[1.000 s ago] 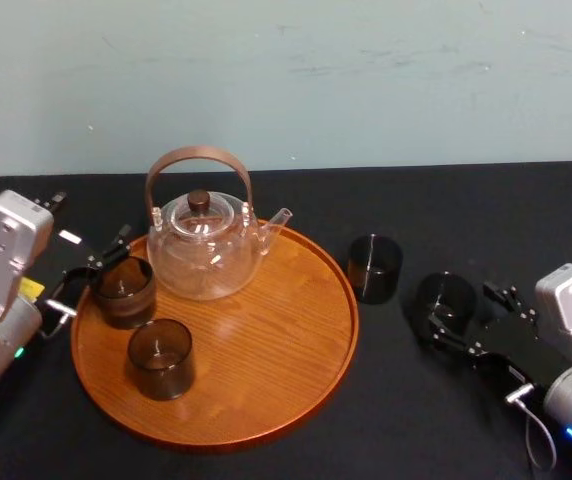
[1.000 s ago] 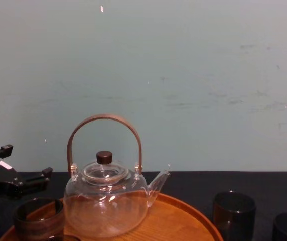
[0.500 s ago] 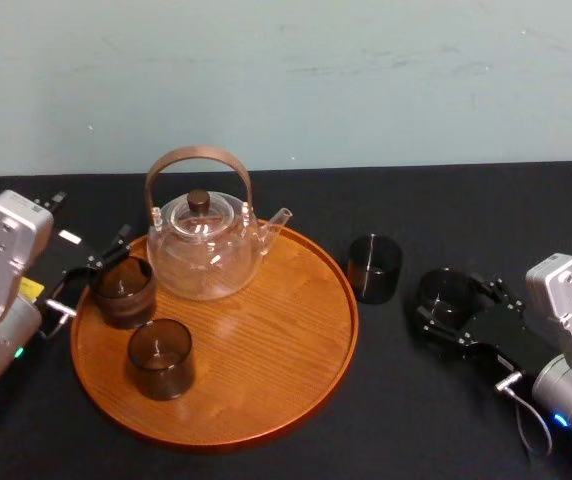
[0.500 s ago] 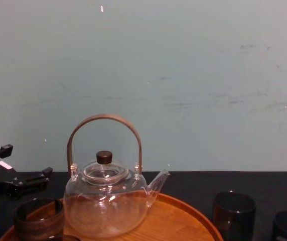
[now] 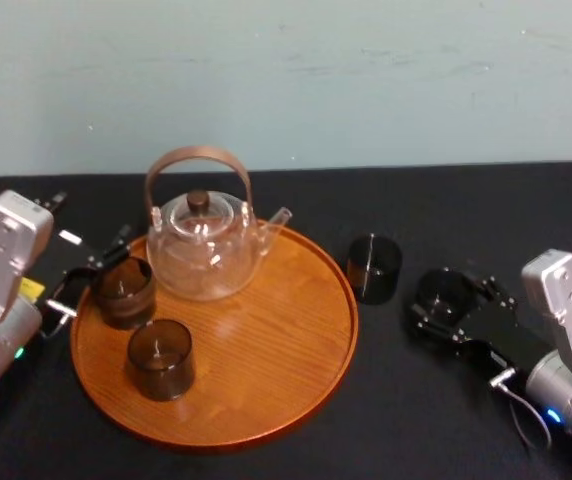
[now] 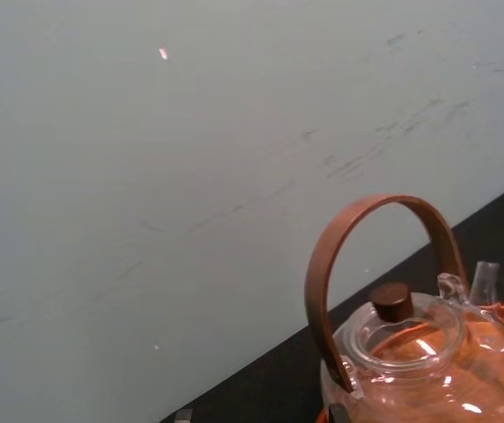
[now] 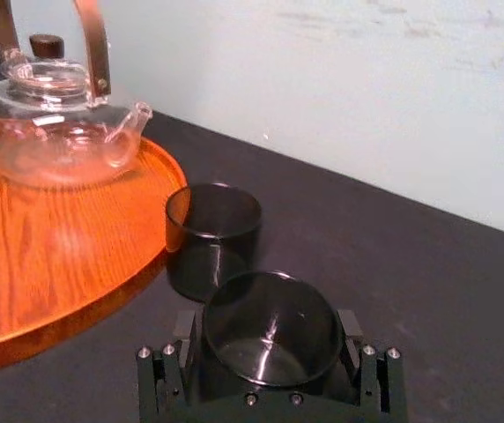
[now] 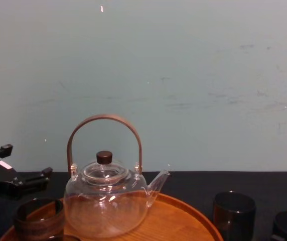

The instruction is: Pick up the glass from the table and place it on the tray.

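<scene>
Pincers sit at both ends of the black table (image 5: 436, 210). The left pincer (image 5: 94, 270) hovers low at the left rim of the tray (image 5: 266, 340). Its fingers are spread apart and grip nothing. In the chest view they reach in just behind the tray's edge.

Beside the right finger of this pincer, a dark rear glass (image 5: 123, 290) stands upright on the tray; I cannot tell whether a finger touches it. A matching front glass (image 5: 160, 358) stands upright nearer the robot, also inside the rim. Beside the rear glass, at the back of the tray, is the clear teapot (image 5: 204, 250). Its lid is on, its brown hoop handle is raised, and its spout points right. The wood grain shows through its body. The rest of the tray is bare wood.

Just off the tray's right rim, a middle glass (image 5: 374, 267) stands upright on the table, close to the tray without touching it.

Farther right, the far-right glass (image 5: 444, 293) stands upright on the table, well clear of the tray. The right pincer (image 5: 456, 305) lies low around it. In the right wrist view its fingers are parted, one on each side of the wall of this glass (image 7: 270, 317), and its bare bottom shows.
</scene>
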